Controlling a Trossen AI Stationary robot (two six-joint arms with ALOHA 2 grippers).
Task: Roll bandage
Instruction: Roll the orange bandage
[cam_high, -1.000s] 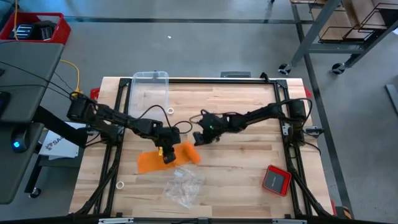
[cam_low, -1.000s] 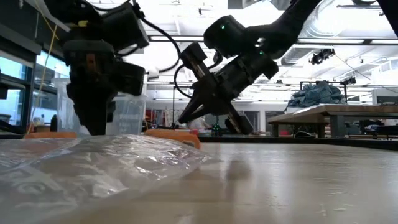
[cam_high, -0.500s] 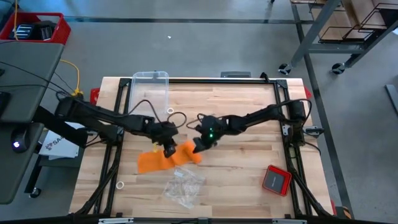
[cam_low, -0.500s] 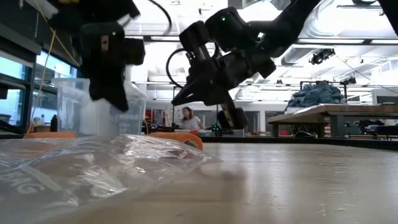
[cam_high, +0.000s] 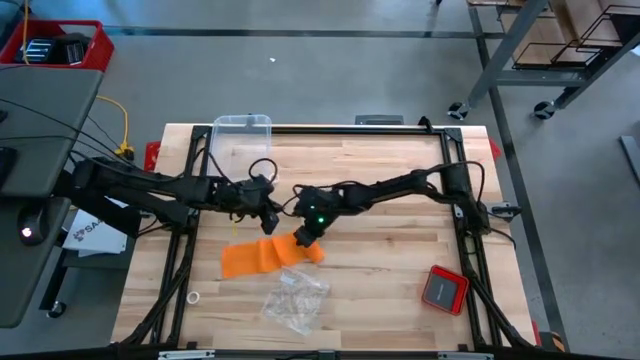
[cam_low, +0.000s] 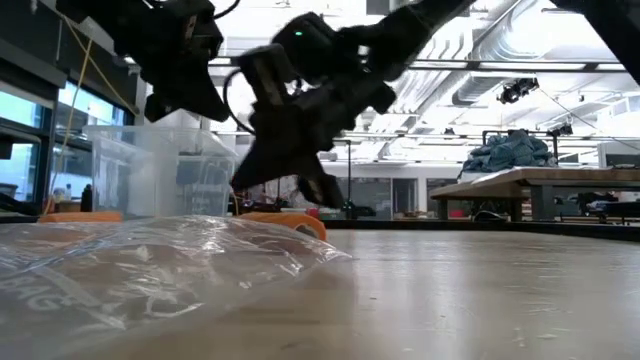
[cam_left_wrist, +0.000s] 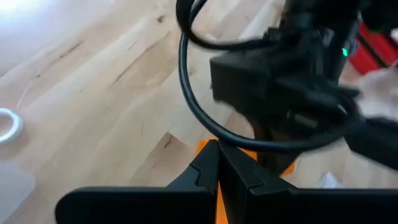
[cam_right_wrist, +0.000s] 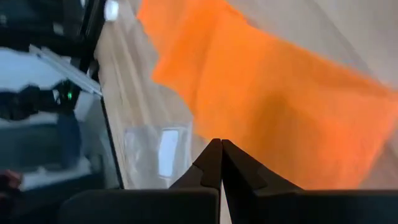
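Observation:
The orange bandage (cam_high: 262, 258) lies as a flat band on the wooden table, left of centre; it also shows in the low view (cam_low: 290, 217) and fills the right wrist view (cam_right_wrist: 273, 112). My left gripper (cam_high: 270, 218) is shut and empty, above the table just beyond the bandage's far edge; it also shows in its wrist view (cam_left_wrist: 217, 154). My right gripper (cam_high: 299, 238) is shut, at the far edge of the bandage's right part, and points slanting down at it in its wrist view (cam_right_wrist: 216, 149). My right gripper's shut fingertips stand right at the bandage's far edge near its right end (cam_high: 303, 246), slanting down from the table's far right. I cannot tell whether they touch the cloth. Nothing is between the fingers.
A crumpled clear plastic bag (cam_high: 293, 297) lies near the bandage toward the near edge. A clear container (cam_high: 242, 140) stands at the far left. A small red square device (cam_high: 443, 288) lies at the near right. White rings (cam_high: 274, 179) (cam_high: 193, 297) lie on the table.
My left gripper has lifted off the bandage and drawn back toward the far edge. My right gripper has gone left and toward the near edge, down to the bandage's far edge. The bandage lies flat much as before.

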